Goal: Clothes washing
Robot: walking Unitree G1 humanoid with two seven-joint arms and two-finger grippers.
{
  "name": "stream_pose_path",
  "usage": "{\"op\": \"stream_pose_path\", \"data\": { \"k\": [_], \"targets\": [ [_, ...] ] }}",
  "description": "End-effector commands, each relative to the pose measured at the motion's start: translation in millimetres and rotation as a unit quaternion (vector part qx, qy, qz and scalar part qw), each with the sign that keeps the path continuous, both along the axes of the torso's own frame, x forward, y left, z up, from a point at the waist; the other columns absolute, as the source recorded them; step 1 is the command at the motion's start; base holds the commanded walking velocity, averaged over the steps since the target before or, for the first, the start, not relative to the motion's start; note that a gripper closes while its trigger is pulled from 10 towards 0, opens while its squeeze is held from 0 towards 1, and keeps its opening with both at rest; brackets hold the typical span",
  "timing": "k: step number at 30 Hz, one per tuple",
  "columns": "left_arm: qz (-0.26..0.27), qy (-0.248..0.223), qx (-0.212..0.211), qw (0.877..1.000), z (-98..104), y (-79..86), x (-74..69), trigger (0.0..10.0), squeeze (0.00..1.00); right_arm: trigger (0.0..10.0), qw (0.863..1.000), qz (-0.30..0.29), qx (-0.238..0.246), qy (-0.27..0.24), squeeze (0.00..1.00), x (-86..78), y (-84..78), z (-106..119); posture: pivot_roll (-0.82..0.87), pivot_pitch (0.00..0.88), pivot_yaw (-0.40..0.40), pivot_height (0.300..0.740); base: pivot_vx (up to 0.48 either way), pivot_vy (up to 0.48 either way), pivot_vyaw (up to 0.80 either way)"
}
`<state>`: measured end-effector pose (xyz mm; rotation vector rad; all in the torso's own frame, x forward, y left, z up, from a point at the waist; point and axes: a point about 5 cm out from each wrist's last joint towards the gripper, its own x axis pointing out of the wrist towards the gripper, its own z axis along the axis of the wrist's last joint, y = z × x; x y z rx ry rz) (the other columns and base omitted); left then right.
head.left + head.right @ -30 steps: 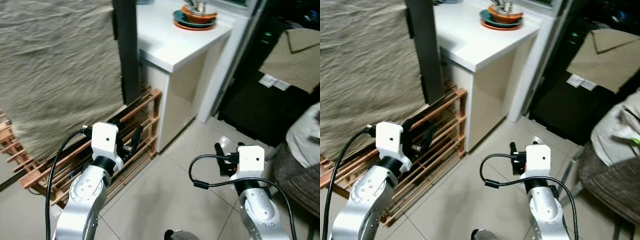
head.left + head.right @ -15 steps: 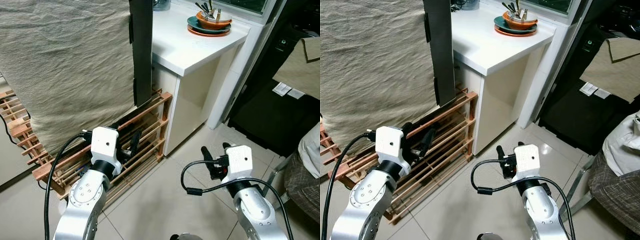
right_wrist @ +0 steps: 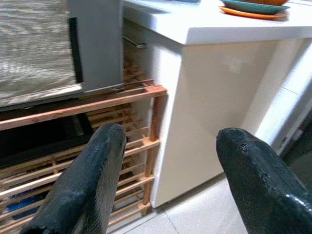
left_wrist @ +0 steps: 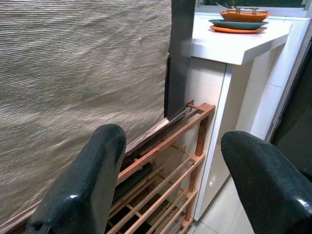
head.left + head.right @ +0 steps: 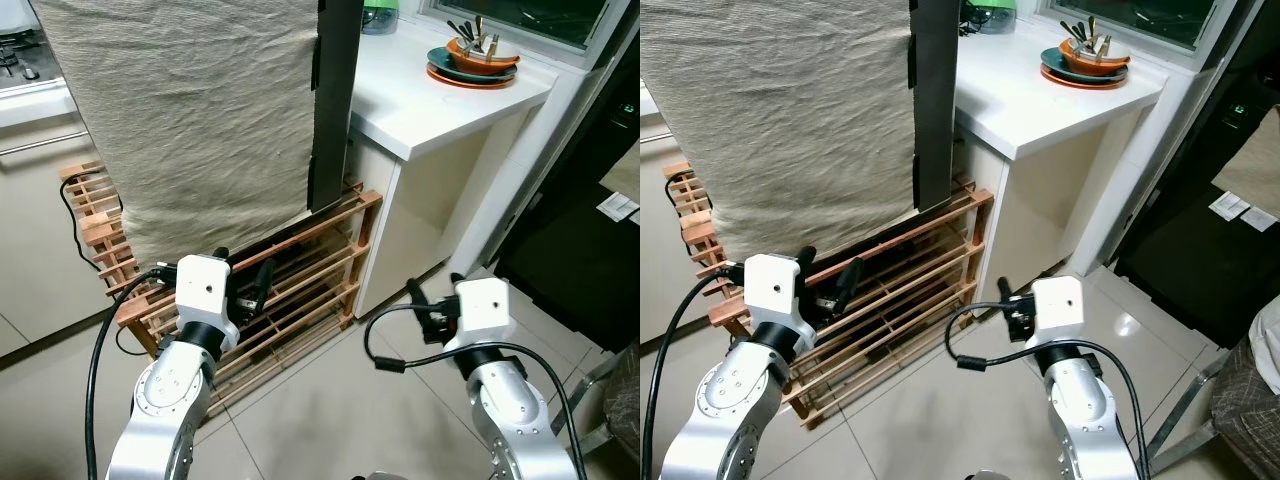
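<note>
- Ahead of the left gripper (image 5: 245,290), a beige cloth (image 5: 200,110) hangs, coarse-woven and matt, finely ribbed.
- Beneath it, a rack (image 5: 300,270) of bare reddish wood slats.
- Beyond the right gripper (image 5: 432,305), a white counter (image 5: 440,105), smooth with a slight sheen.
- Both grippers' fingers (image 4: 87,185) look like glossy black plastic.
- Under both, pale floor tiles (image 5: 330,410), smooth and faintly reflective.
</note>
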<state>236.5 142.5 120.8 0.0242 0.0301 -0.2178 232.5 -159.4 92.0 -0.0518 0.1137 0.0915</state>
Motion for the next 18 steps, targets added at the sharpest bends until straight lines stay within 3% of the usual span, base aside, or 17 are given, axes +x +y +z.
{"op": "stream_pose_path", "data": {
  "k": [1, 18],
  "targets": [
    [0.000, 0.002, 0.003, 1.000, -1.2, -0.7, -0.5, 10.0, 0.00, 10.0, 1.000, -0.010, 0.000, -0.005, 0.00, -0.8, -4.0, 2.0, -0.05, 0.000, -0.039, 0.740, 0.000, 0.000, 0.00],
    [-0.012, 0.001, -0.001, 1.000, -0.9, -1.2, 3.3, 10.0, 0.00, 10.0, 0.999, -0.015, -0.007, -0.028, 0.00, -3.6, -4.2, 6.6, -0.07, 0.000, -0.025, 0.740, 0.000, 0.000, 0.00]
  ]
}}
